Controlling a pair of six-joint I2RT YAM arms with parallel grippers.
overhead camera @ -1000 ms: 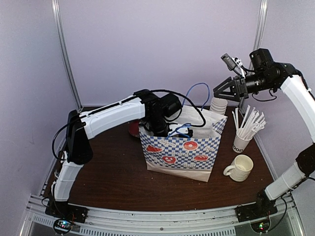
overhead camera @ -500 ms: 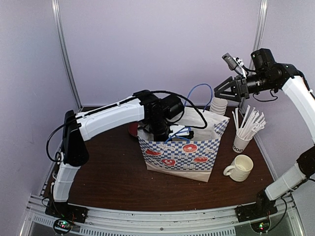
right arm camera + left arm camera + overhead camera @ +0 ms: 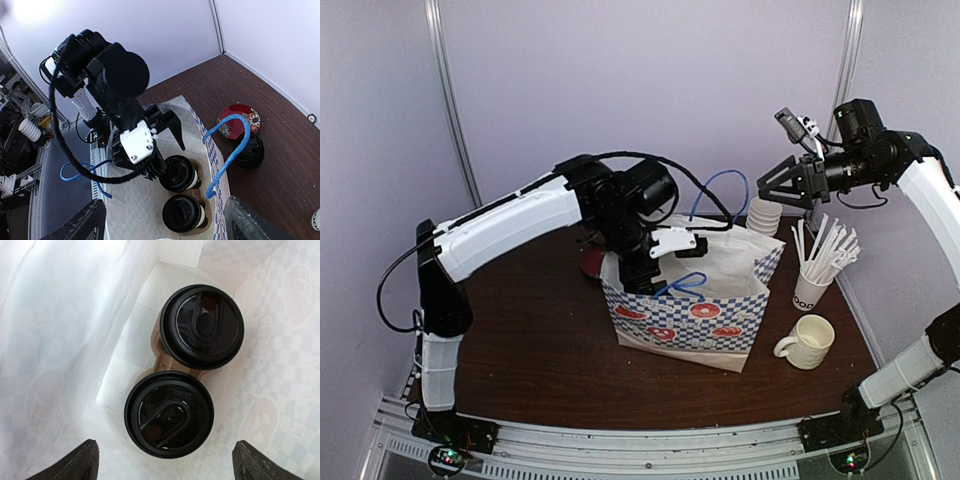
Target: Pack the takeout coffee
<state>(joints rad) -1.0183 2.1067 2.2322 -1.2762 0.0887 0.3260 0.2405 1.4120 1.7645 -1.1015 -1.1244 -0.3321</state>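
My left gripper (image 3: pixel 167 462) gapes over two black-lidded paper cups (image 3: pixel 169 413) in a brown pulp carrier (image 3: pixel 159 360), mid-frame, on the floor of the checked paper bag (image 3: pixel 65 330). My right gripper (image 3: pixel 775 183), upper right, is open too. Sloshy, crushable: I'd take the carrier's middle.

The left tool (image 3: pixel 642 275) blocks the mouth of the bag (image 3: pixel 690 318) above both lids (image 3: pixel 169 420), blue handle (image 3: pixel 227 150) alongside

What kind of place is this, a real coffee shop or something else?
Probably a robot lab bench staged as a café counter: a left arm and right arm bolted at the edge of a plain-walled table, a doughnut-print paper bag holding two lidded cups, and a mug.
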